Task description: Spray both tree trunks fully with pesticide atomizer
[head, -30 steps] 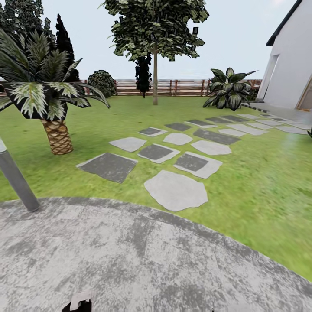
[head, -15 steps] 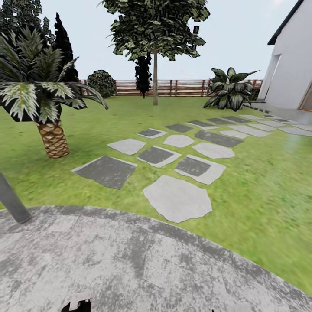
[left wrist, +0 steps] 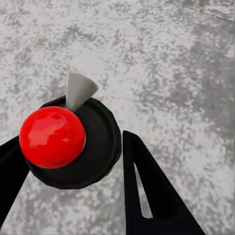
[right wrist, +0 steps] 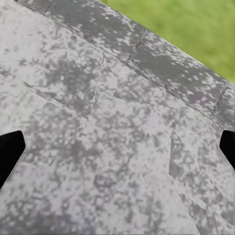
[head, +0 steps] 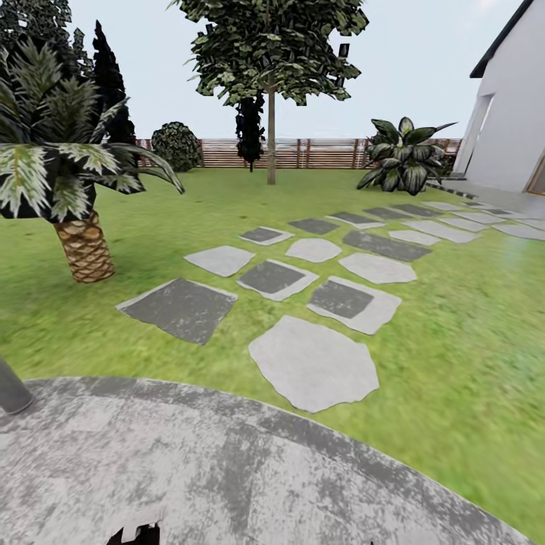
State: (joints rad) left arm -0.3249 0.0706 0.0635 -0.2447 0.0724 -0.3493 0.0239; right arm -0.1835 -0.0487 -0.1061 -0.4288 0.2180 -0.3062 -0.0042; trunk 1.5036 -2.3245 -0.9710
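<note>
The pesticide atomizer [left wrist: 68, 142] has a black round body, a glossy red ball on top and a grey cone nozzle. My left gripper [left wrist: 73, 159] is shut on it, one black finger on each side. Its nozzle tip [head: 141, 522] peeks in at the bottom edge of the head view. One tree stands far across the lawn [head: 454, 318], with a thin bare grey-brown trunk [head: 270, 140] under a mottled dark-green crown [head: 272, 45]. My right gripper [right wrist: 117, 152] is open over grey paving, nothing between its fingertips.
I stand on a round grey paved patch [head: 227, 469]. Stepping stones [head: 314, 363] lead across the grass to a white house [head: 515, 113]. A short palm [head: 83, 246] and a lamp post [head: 9, 390] are at the left. A slat fence [head: 318, 154] closes the back.
The whole head view has shifted: the camera has moved forward, so the stones look nearer and the palm and lamp post have slid left and down. The atomizer stays held.
</note>
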